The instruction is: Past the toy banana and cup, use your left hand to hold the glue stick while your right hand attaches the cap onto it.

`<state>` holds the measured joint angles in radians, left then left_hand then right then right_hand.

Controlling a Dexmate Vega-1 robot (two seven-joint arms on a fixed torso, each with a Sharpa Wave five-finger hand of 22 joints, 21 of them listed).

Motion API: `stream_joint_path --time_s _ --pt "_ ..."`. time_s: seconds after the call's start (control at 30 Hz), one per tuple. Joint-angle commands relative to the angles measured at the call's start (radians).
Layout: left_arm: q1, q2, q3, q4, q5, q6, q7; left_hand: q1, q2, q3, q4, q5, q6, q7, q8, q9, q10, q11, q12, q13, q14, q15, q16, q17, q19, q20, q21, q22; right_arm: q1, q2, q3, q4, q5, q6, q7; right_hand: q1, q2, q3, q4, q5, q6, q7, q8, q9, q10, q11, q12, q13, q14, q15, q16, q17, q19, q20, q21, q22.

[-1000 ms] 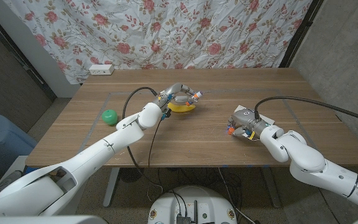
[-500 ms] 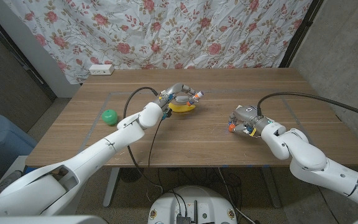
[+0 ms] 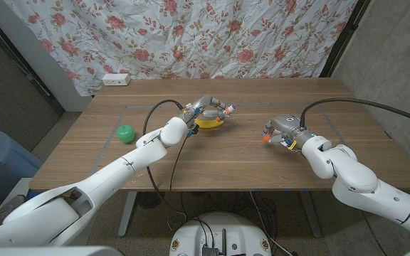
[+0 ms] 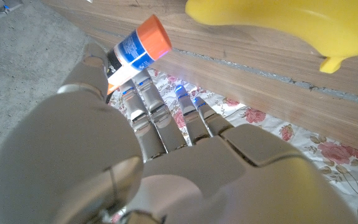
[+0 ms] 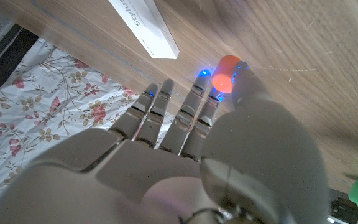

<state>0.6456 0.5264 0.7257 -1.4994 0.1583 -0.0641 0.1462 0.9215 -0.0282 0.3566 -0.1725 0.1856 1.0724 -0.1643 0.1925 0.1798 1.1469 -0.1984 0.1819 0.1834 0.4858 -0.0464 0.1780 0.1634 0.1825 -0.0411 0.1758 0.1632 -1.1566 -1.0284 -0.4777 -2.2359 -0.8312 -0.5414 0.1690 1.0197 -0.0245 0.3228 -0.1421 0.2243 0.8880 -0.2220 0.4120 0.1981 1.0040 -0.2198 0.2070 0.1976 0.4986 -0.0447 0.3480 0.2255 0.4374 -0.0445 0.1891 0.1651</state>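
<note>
My left hand [image 3: 206, 109] hovers over the yellow toy banana [image 3: 209, 123] near the middle of the table and grips the glue stick [image 4: 135, 50], whose orange end [image 3: 228, 109] points toward the front left. In the left wrist view the banana [image 4: 278, 25] lies just beyond the stick. My right hand [image 3: 283, 132] is right of the banana, a short gap away. It pinches the small orange cap [image 5: 227, 73] between thumb and finger, and the cap [image 3: 265, 139] faces the left hand. The green cup [image 3: 124, 133] sits far to the left.
A white flat box [image 5: 145, 28] lies on the wood near my right hand. A white power strip [image 3: 116, 79] sits at the table's back left edge. A flowered curtain hangs behind the table. Black cables run from both wrists.
My right hand has risen off the table and moved away from the front edge with the cap. The left hand has barely shifted over the banana.
</note>
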Motion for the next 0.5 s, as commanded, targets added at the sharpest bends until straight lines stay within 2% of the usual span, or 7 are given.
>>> stream_joint_path --time_s 0.03,0.5 --pt "-0.002 -0.002 0.003 0.009 -0.010 -0.013 -0.013 -0.005 0.054 0.005 0.004 0.003 0.052 0.035 0.005 0.009 0.019 -0.022 0.007 0.004 0.003 -0.133 0.002 0.002 0.005 -0.014 0.008 0.002 -0.032 -0.014 0.065 -0.043 0.112 -0.027 -0.063 -0.010 0.003 -0.005 0.000 -0.005 0.013 0.002 0.004 0.004 0.011 -0.003 -0.004 0.002 0.010 -0.149 0.005 0.005 0.011 -0.021 0.000 0.002" --pt "-0.012 0.000 0.002 0.019 -0.021 -0.038 -0.035 -0.005 0.054 0.004 0.004 0.003 0.055 0.032 0.007 0.009 0.019 -0.022 0.008 0.005 0.002 -0.133 0.001 0.002 0.002 -0.016 0.007 0.002 -0.044 -0.010 0.131 -0.037 0.288 -0.002 -0.165 -0.015 0.005 -0.011 0.001 -0.006 0.013 0.002 0.002 0.003 0.011 -0.003 -0.006 0.002 0.008 -0.149 0.006 0.006 0.010 -0.020 0.000 0.002"
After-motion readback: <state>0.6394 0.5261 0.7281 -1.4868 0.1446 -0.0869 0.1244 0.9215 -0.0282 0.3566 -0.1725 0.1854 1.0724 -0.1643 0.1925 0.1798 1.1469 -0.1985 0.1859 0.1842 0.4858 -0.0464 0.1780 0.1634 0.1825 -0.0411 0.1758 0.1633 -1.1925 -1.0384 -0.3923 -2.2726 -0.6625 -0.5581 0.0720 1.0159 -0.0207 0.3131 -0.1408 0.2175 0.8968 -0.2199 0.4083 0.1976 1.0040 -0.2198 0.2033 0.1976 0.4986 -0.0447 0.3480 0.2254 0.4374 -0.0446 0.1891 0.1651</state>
